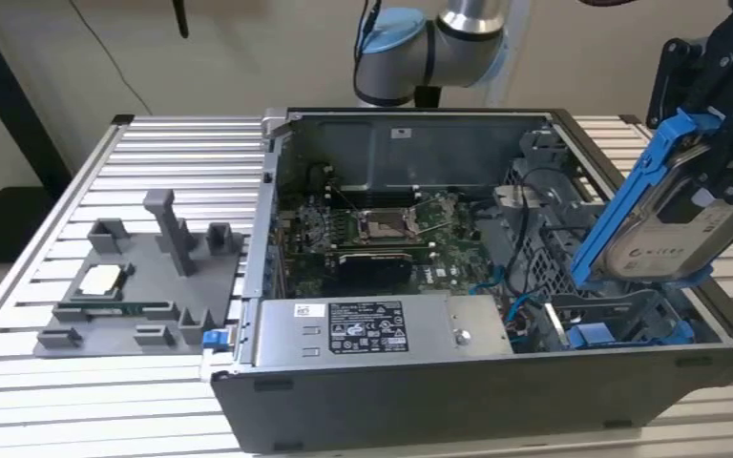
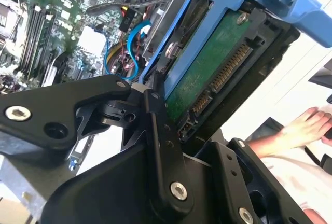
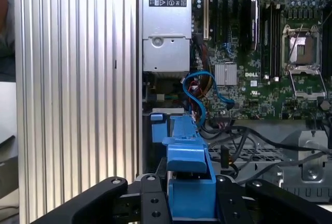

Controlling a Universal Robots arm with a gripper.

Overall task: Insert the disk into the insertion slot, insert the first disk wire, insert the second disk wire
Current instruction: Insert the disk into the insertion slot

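Blue-framed disk [image 1: 667,239] hangs tilted above the computer case [image 1: 469,405], clamped in the claw [image 3: 190,203]. Disk insertion is under way; seating it likely needs the frame squared with the insertion slot [image 1: 621,320] below.

disk [image 1: 672,239]: there was one
case [image 1: 469,405]: there was one
power supply [image 1: 366,329]: was one
socket [image 1: 381,225]: was one
hand [image 2: 303,128]: was one

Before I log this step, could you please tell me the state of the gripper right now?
The gripper is shut on the disk, holding it tilted above the open computer case.
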